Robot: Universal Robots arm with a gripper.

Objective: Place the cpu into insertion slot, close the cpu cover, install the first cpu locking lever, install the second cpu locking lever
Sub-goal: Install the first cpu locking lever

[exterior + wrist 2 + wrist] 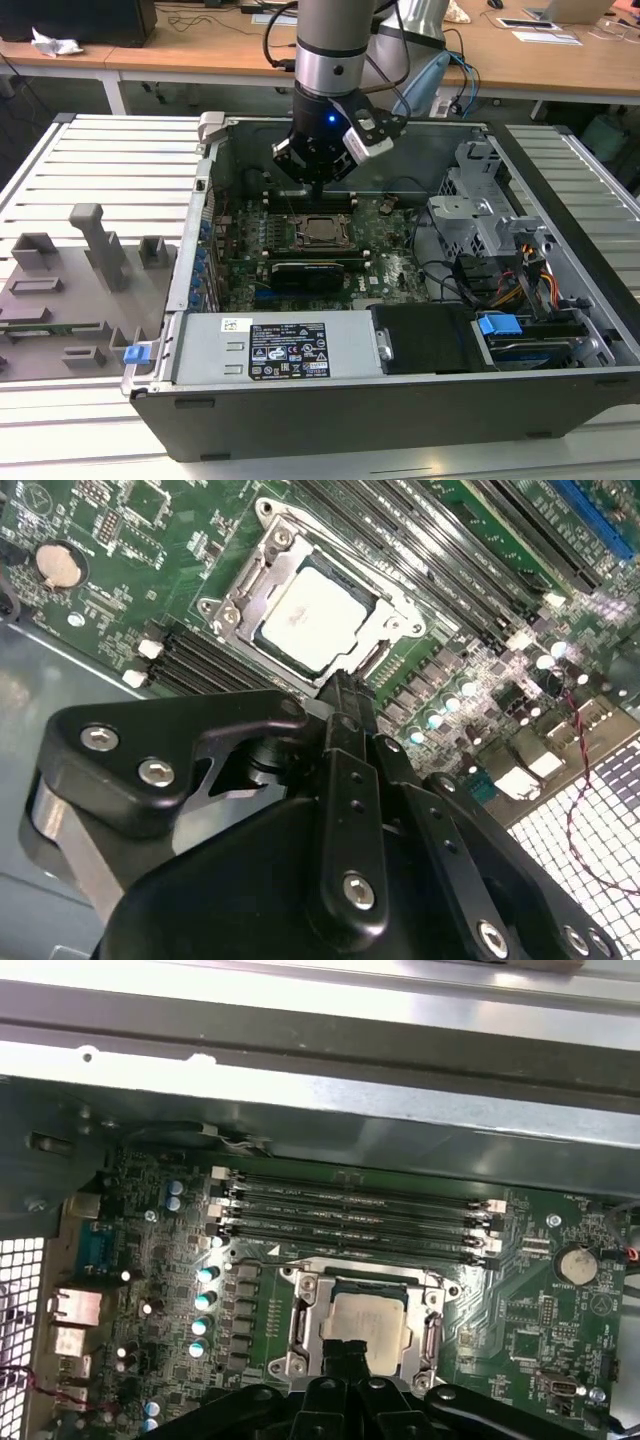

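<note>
The cpu (322, 231) lies flat in the insertion slot (301, 240) on the green motherboard, its pale metal top (308, 620) facing up. The cpu cover (262, 568) is a silver metal frame lying down around the chip's edges, seen also as the cover (304, 1312) in the first wrist view. My gripper (317, 190) hangs just above the socket's far side, inside the open computer case. Its black fingertips (343, 687) are pressed together with nothing between them, right at the socket's edge. In the first wrist view the gripper (346, 1362) covers part of the cpu (368, 1322).
Long memory slots (352, 1217) run beside the socket. A coin battery (57, 566) sits on the board. A metal drive cage (478, 222) and cables stand at the exterior view's right, the power supply (272, 346) along the near case wall. A grey fixture tray (75, 285) lies outside.
</note>
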